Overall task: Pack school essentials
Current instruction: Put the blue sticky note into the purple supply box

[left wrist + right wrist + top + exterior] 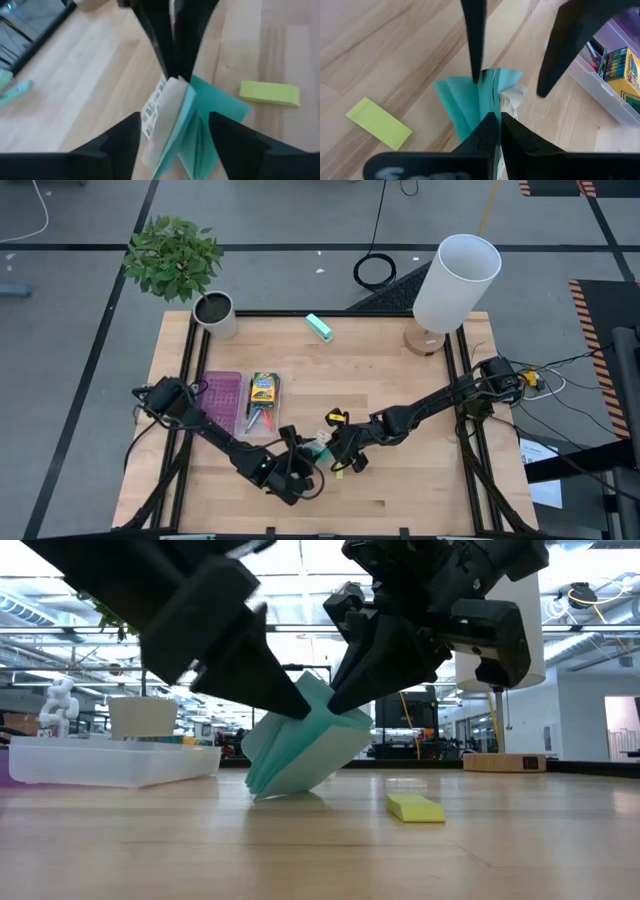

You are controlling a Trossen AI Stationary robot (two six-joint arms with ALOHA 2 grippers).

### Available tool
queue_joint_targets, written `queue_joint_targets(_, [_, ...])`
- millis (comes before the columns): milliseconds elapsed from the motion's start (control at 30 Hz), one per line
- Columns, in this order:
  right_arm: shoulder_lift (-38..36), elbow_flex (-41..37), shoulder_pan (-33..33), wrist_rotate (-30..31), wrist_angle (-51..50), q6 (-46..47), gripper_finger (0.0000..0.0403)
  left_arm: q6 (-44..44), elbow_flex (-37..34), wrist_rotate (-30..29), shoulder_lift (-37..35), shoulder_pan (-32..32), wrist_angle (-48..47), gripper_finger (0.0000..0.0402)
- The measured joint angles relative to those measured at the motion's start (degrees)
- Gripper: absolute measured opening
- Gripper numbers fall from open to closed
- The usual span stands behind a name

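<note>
Both arms meet near the front-middle of the table point(400, 490). The teal pad point(300, 745) stands tilted on one corner on the wood, its pages fanned, held between the two grippers.

Low view: the left gripper point(275, 690) and the right gripper point(350, 680) both bear on the pad's upper edge from opposite sides. This view alone shows that the pad is tipped up off the table.

Right wrist view: the right gripper point(492, 117) has its fingers pressed together on a thin sheaf of the teal pages. The left arm's fingers show beyond, spread wide (one tip touches the pad's far edge).

Left wrist view: the left gripper point(172, 130) stands apart, straddling the pad; a white barcode label point(155, 107) on the pad shows here.

A flat yellow piece point(415, 808) lies on the table just beside the pad, apart from it.

High view: the purple-and-clear case point(222, 402) lies near the table's left side with the crayon box point(263, 390) in it; a second teal block point(320, 328) lies well apart near the back edge, between a potted plant point(175, 260) and a white lamp point(455, 285).
</note>
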Motion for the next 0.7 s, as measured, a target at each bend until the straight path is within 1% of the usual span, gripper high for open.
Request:
queue_joint_targets(133, [0.0,0.0,0.0,0.0,-0.1,-0.3,0.0011,3.6,0.0,-2.0,0.0,-0.5,2.0,0.0281])
queue_joint_targets(233, [0.0,0.0,0.1,0.0,-0.1,-1.9,0.0011,7.1,0.0,-1.0,0.0,0.4,3.2,0.031])
queue_joint_targets(333, [0.0,0.0,0.1,0.0,0.2,-3.0,0.0011,7.6,0.0,4.7,0.0,2.5,3.1,0.0327])
queue_joint_targets(400, [0.0,0.0,0.1,0.0,0.3,-3.2,0.0011,7.5,0.0,9.1,0.0,3.9,3.2,0.0329])
queue_joint_targets(467, [0.0,0.0,0.1,0.0,0.3,-3.3,0.0011,6.9,0.0,11.7,0.0,4.9,3.1,0.0323])
queue_joint_targets(533, [0.0,0.0,0.1,0.0,0.3,-3.3,0.0011,6.3,0.0,12.5,0.0,5.4,3.1,0.0306])
queue_joint_targets(700, [0.0,0.0,0.1,0.0,0.3,-3.3,0.0011,6.3,0.0,13.7,0.0,4.9,2.9,0.0234])
